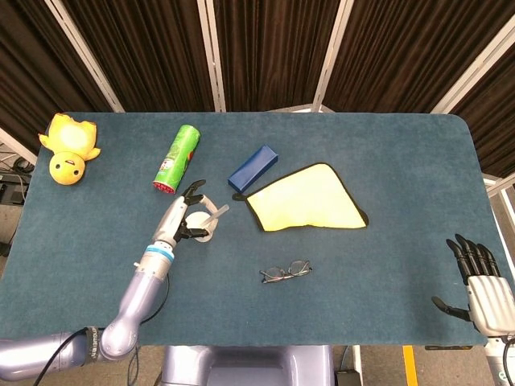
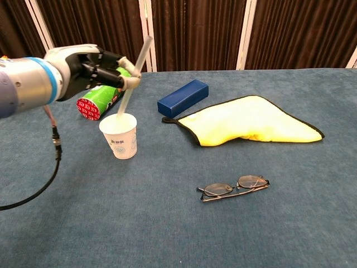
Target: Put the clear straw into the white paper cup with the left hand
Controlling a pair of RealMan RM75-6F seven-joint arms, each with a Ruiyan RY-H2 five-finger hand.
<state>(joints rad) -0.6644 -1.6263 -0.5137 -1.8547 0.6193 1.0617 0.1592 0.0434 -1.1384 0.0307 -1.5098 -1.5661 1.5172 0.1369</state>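
Now the left hand (image 2: 83, 67) hangs over the white paper cup (image 2: 119, 135), pinching the clear straw (image 2: 132, 80) near its middle; the straw tilts, its lower end right at the cup's mouth, though I cannot tell whether it is inside. The cup stands toward the left half of the tabletop (image 1: 386, 265), just in front of a green can (image 1: 177, 158) lying on its side. The right hand (image 1: 481, 291) rests at the near right corner, fingers spread, holding nothing.
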